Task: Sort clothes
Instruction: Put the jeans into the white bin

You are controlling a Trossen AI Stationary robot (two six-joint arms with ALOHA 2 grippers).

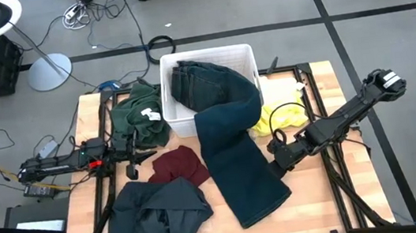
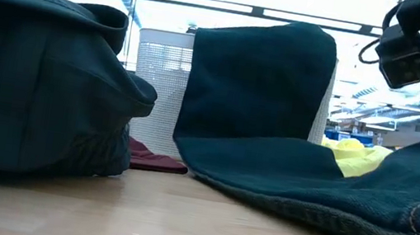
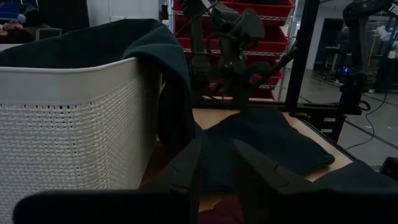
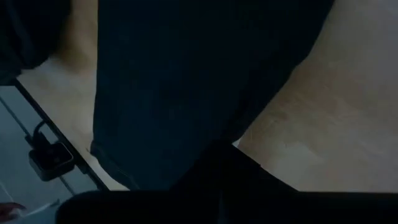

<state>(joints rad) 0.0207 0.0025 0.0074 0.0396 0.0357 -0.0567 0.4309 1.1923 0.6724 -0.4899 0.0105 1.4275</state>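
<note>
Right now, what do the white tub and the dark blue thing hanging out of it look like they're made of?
The tub looks like moulded white plastic, matt: the left wrist view shows a woven-style lattice wall with a smooth rim. The jeans look like heavy denim: dark blue, thick folds, and the low view shows a stitched seam. The exact fibre can't be told.

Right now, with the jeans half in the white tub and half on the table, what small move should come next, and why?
Probably the right tool should close on the jeans at their edge and lift the hanging leg toward the tub. It sits right at that edge, while the left tool waits by the maroon piece.
</note>
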